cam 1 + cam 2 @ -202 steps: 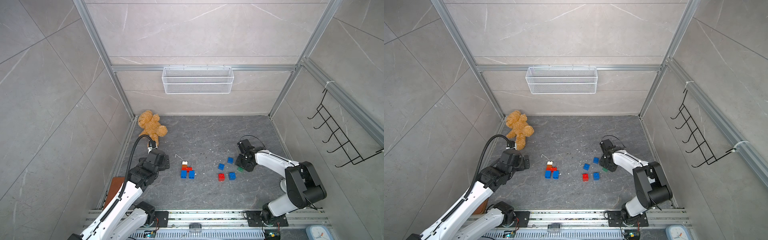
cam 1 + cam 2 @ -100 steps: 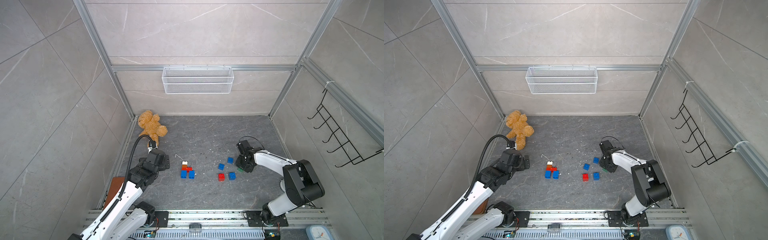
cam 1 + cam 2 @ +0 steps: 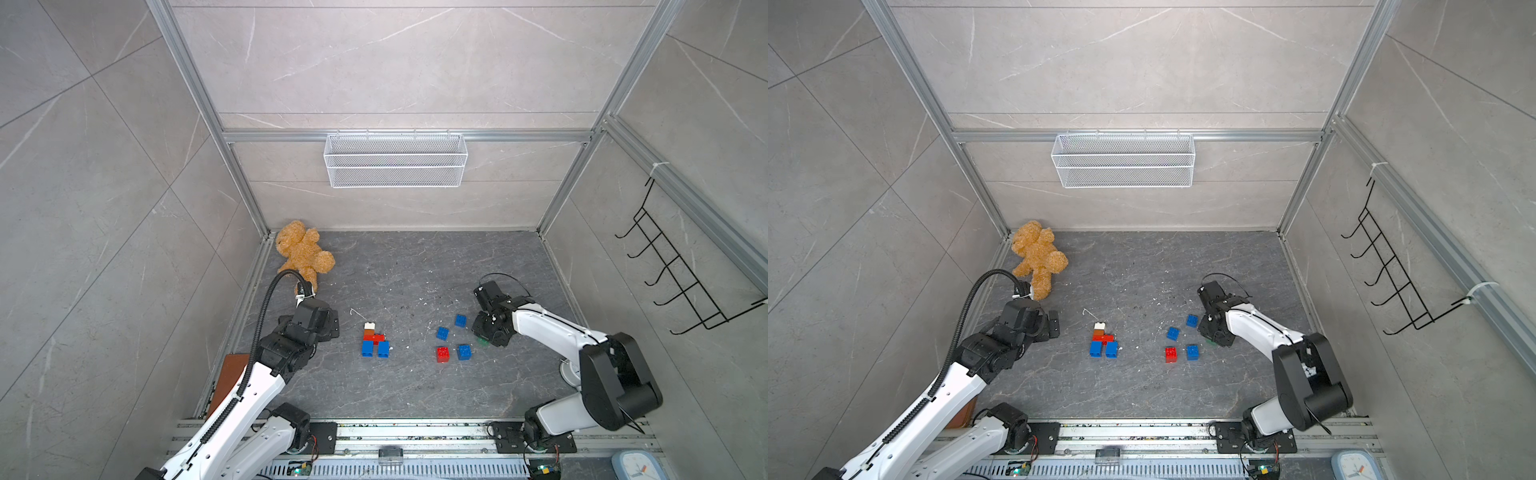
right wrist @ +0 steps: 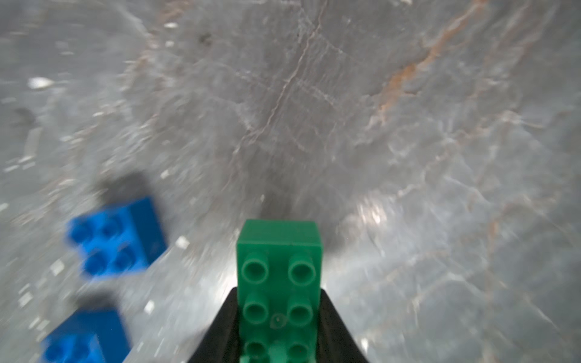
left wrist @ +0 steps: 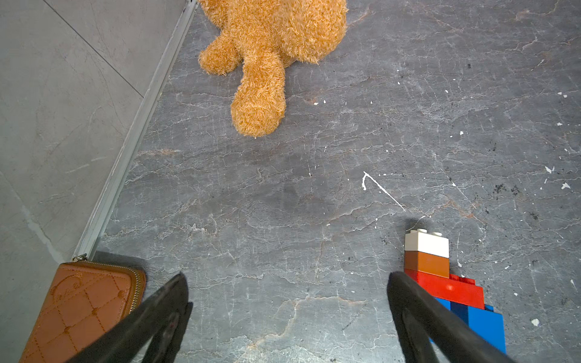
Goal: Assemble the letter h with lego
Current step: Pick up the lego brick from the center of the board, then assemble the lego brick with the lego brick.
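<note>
Right gripper (image 4: 278, 294) is clamped on the green lego brick (image 4: 279, 248), just beside the loose blue bricks (image 3: 460, 320) on the tabletop (image 3: 415, 386); from above it's barely a sliver. Left gripper (image 5: 287, 278) gapes wide, blocking part of the stacked bricks (image 5: 446, 287).

Five blue bricks (image 3: 443, 333), two red bricks (image 3: 442, 354), one green brick (image 4: 279, 283), one white (image 5: 426, 243), one brown (image 5: 426, 262); one teddy bear (image 3: 303, 253)

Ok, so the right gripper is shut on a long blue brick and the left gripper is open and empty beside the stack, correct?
Only the colour is wrong. The right wrist view shows the right gripper shut on a long green brick, not a blue one. The left gripper is open and empty beside the stack, as you said.
</note>
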